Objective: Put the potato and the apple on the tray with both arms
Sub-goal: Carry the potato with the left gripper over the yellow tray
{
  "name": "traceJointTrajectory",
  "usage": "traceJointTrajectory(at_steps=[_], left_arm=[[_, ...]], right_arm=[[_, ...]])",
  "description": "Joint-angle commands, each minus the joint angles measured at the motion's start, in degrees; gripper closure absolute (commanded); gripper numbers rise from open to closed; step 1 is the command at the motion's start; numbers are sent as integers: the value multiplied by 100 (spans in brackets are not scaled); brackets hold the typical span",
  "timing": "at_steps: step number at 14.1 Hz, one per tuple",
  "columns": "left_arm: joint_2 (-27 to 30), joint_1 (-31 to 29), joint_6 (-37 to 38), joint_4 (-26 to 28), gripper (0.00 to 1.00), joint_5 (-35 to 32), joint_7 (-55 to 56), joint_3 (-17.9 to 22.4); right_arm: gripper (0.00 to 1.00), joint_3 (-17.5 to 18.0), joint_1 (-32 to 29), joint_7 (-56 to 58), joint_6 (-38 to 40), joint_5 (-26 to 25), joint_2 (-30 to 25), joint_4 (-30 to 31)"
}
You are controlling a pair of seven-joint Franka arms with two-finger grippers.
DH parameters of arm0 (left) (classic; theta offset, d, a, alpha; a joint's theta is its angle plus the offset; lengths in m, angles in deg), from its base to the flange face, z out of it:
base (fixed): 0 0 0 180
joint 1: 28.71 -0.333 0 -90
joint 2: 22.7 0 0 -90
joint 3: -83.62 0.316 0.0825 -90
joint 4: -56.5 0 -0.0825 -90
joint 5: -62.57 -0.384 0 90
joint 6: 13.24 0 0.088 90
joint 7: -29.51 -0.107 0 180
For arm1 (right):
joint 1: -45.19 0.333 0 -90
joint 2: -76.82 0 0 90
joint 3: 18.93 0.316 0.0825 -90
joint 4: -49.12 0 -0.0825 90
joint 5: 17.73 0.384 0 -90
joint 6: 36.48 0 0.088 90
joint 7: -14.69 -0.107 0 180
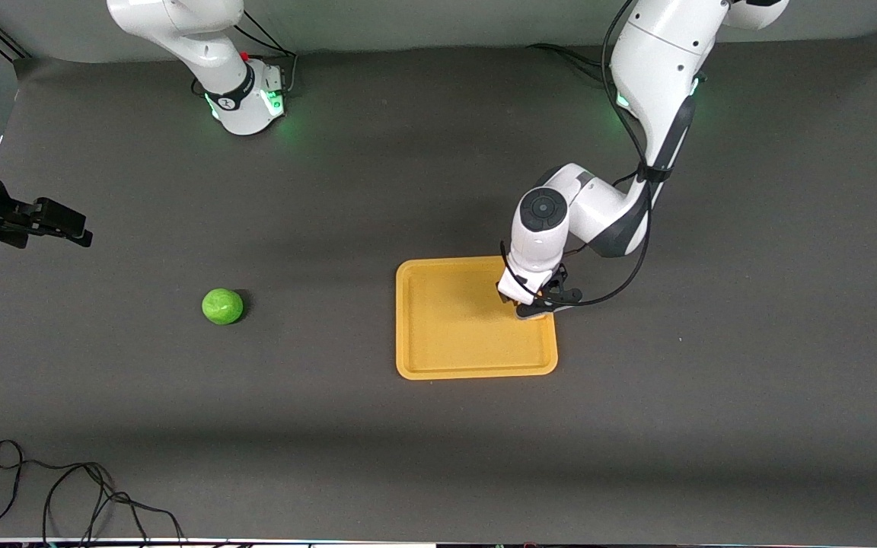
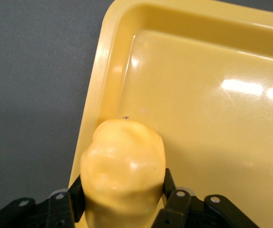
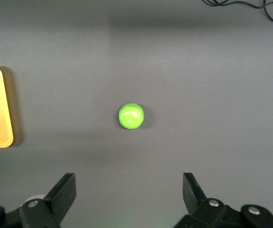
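table point(image 1: 438, 152): dark grey mat, black cable point(image 1: 65, 487) at its camera edge | tray point(image 1: 446, 335) mid-table | left tool point(image 1: 541, 304) pinching potato point(image 2: 122, 175) over tray, next to its rim | apple point(image 1: 222, 306) on mat toward right arm's end | right tool point(image 3: 129, 199) spread, high over mat near apple

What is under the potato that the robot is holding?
The potato, gripped by the left gripper, hangs over the yellow tray, next to its rim. Whether it touches the tray is hidden by the potato itself.
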Motion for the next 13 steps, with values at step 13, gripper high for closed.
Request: traceJointTrajectory(at_steps=[13], left_arm=[[96, 39, 304, -409, 0, -208, 82, 150]], right_arm=[[2, -19, 151, -8, -969, 126, -117, 1210]])
